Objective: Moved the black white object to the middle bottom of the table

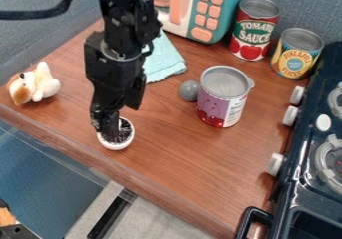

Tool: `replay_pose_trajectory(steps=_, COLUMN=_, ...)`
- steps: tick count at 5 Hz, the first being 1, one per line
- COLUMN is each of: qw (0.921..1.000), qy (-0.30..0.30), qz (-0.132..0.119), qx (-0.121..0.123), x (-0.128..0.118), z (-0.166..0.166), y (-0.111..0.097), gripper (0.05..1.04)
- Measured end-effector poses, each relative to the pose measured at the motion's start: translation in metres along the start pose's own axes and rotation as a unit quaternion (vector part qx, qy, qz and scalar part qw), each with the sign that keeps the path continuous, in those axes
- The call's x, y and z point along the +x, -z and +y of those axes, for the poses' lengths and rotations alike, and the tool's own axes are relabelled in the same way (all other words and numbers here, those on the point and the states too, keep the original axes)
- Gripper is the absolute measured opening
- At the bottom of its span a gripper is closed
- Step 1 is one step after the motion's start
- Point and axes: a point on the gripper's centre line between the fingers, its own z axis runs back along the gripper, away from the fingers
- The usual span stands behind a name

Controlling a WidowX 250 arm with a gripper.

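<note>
The black gripper (108, 114) hangs down at the left-centre of the table, its lower end right over the black white object (117, 144). That object is small and round, with a white rim and dark bristle-like material inside. The gripper covers its upper left part. The object rests near the table's front left edge; whether it is held is hidden.
A purple-labelled can (224, 97) stands right of the arm beside a grey ball (189, 90). A plush dog (35, 84) lies at the left. Behind are a light blue cloth (163, 60), a toy microwave (204, 10), a tomato can (254, 30) and a pineapple can (296, 54). A stove (304, 143) borders the right.
</note>
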Motion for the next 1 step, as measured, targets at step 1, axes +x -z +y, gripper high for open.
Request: replay_pose_trajectory(steps=1, qw=0.999, qy=0.022, qz=-0.008, qx=-0.039, x=0.0019, z=-0.0091, y=-0.0233, gripper=1.002)
